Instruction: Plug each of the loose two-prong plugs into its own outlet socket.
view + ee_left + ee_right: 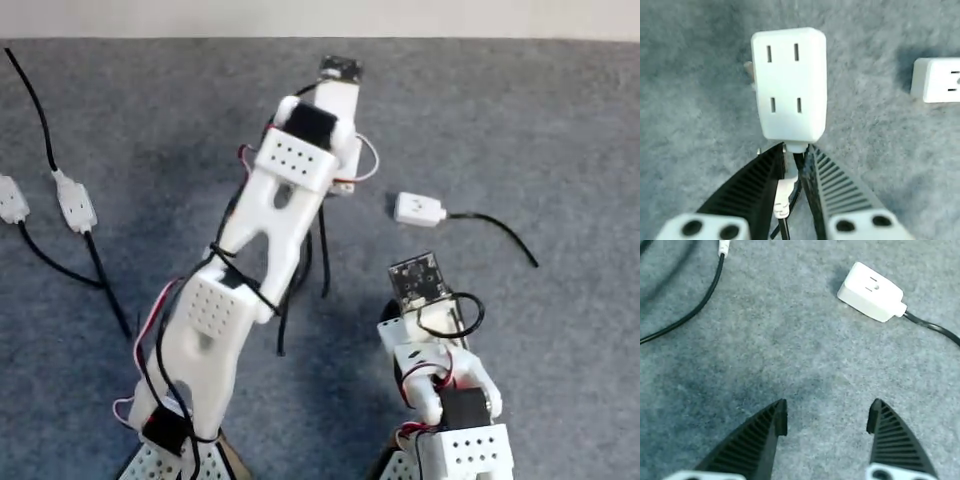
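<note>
My left gripper (792,150) is shut on the short neck at the base of a white outlet block (789,82), which has two pairs of slots facing up and is held above the grey carpet. The left arm (290,190) stretches toward the far middle in the high view. A second white outlet block (871,291), on a black cord, lies ahead of my right gripper (827,420), which stands open over bare carpet; this block (418,208) lies right of the left arm's end. Two white cord ends (75,205) (10,200) lie at the far left.
Grey carpet (560,120) covers the whole surface. A black cord with a white tip (715,275) crosses the right wrist view's corner. Black cords (60,265) trail from the white pieces at the left. Open carpet lies at the far right.
</note>
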Controlling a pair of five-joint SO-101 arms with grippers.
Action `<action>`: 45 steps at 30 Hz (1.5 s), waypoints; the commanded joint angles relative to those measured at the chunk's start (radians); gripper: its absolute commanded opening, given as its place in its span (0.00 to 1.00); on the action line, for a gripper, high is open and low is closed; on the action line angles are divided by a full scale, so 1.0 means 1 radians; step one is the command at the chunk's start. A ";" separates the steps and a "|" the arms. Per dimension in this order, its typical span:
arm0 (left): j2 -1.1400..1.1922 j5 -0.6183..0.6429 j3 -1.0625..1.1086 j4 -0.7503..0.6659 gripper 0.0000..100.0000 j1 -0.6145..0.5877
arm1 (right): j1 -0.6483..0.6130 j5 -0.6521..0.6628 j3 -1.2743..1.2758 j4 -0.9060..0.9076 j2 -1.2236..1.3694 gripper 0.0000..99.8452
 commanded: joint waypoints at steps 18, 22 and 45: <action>-1.198 -0.813 1.707 0.002 0.01 -0.093 | -0.010 0.017 0.019 -0.022 -0.010 0.25; -1.307 -0.977 1.942 0.002 0.01 -0.213 | -0.010 0.017 0.021 -0.022 -0.010 0.25; -1.825 -1.232 2.121 -0.098 0.07 -0.673 | -0.010 0.017 0.021 -0.022 -0.010 0.25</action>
